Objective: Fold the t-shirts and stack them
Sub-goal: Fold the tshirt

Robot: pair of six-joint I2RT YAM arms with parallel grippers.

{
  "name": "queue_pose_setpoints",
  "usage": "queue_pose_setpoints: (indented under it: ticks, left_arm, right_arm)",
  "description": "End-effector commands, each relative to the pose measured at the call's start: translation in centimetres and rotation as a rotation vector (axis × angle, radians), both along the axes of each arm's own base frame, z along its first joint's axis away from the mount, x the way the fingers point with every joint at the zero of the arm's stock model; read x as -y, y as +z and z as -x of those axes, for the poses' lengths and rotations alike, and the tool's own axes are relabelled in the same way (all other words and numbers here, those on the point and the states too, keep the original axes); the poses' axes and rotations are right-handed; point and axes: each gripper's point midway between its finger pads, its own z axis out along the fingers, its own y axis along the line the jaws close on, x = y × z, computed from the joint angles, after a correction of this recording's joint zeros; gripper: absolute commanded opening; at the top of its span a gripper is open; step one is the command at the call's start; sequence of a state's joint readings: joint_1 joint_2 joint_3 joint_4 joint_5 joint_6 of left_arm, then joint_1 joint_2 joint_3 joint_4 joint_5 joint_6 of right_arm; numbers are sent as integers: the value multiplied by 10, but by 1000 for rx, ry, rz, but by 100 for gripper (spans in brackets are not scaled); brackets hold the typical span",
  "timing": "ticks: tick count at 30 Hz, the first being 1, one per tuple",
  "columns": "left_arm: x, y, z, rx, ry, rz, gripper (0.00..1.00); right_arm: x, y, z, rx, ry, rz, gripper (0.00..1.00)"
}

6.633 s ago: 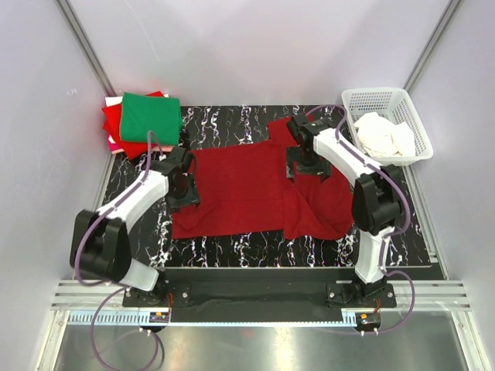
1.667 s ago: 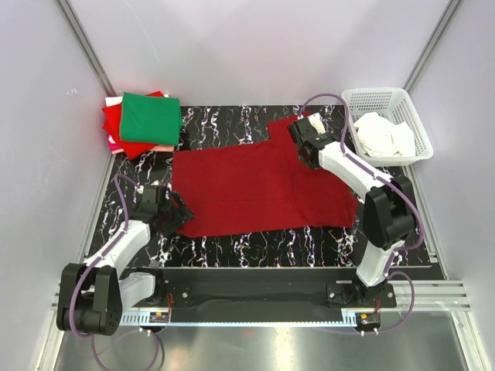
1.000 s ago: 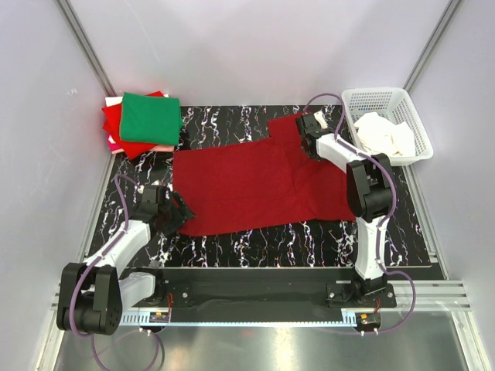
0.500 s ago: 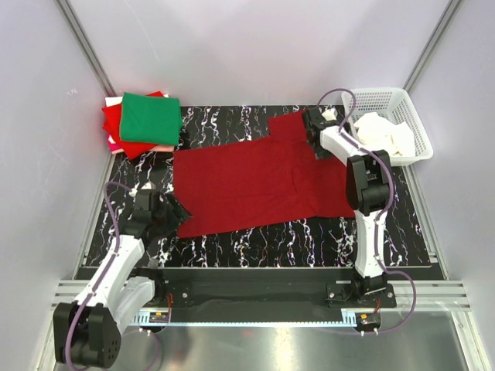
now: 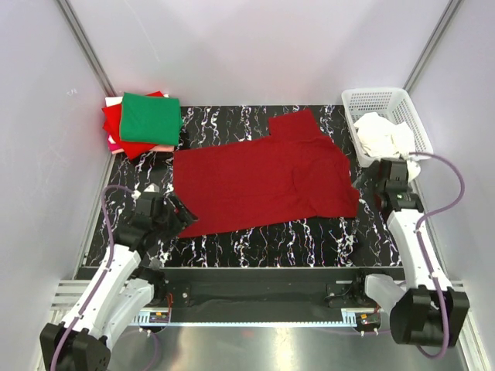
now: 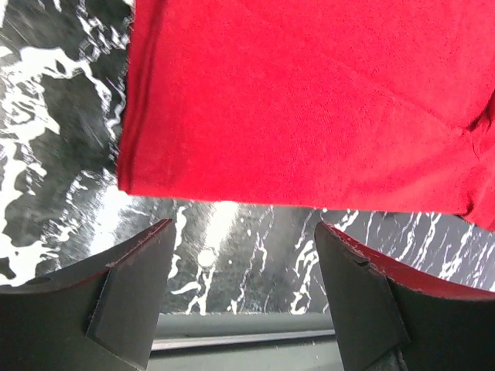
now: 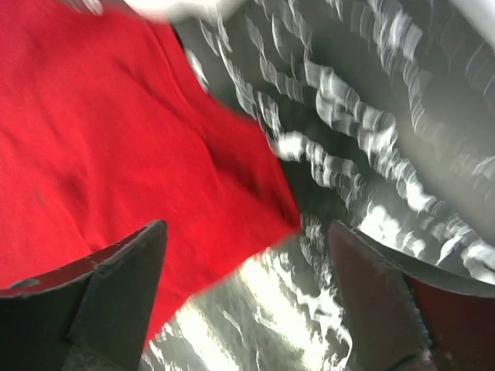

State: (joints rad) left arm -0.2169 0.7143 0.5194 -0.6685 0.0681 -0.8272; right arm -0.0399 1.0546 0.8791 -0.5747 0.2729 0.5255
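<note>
Crimson t-shirt (image 5: 263, 182) spread flat, middle of counter (image 5: 255, 239); folded stack (image 5: 143, 120) far left. My left tool (image 6: 244, 270) and right tool (image 7: 247, 286) both wide, empty. Cloth likely light, limp; I'd pinch near hem corners.

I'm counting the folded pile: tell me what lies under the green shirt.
Under the green shirt lies a bright red shirt, with a pale pink edge showing beneath it. The green shirt covers most of both, so further layers cannot be seen.

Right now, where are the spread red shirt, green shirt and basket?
spread red shirt (image 5: 255, 185), top view, mid-body
green shirt (image 5: 150, 117), top view, its centre
basket (image 5: 420, 124), top view, right rim
</note>
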Motion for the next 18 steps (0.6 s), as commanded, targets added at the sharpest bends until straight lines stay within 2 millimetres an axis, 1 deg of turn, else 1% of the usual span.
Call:
queue_pose_setpoints:
  ticks: [1,2,3,6,7,8,9,10,12,14,17,18]
  left_arm:
    - [0,0,1,-1,40,-1,79]
    - [0,-5,2,-8,37,-3,79]
    - [0,-8,3,-17,37,-6,79]
    - [0,-12,2,-22,39,-12,79]
    - [1,-14,3,-23,38,-14,79]
    - [0,-15,2,-22,39,-15,79]
    - [1,-15,1,-21,37,-16,79]
    - [1,-18,2,-25,37,-18,79]
    - [2,-23,2,-28,35,-17,78]
    - [2,-30,2,-35,34,-17,78]
    - [2,-43,3,-64,31,-29,79]
    - [2,-45,3,-69,31,-32,81]
  right_arm:
    - [-45,-55,7,-44,98,-310,89]
    - [-44,-61,8,-52,90,-348,87]
    - [-55,-72,11,-70,122,-408,84]
    - [-62,-81,10,-45,125,-480,80]
    - [-64,-94,18,-67,113,-499,79]
    - [-64,-97,18,-67,97,-509,78]
    - [-62,-100,17,-59,89,-504,77]
    - [-60,-108,20,-76,74,-497,76]
    - [-54,-108,15,-67,66,-480,74]
    - [-48,-113,13,-79,44,-472,71]
    - [-32,-117,11,-92,-7,-456,67]
    - [-23,-121,11,-102,-38,-450,66]
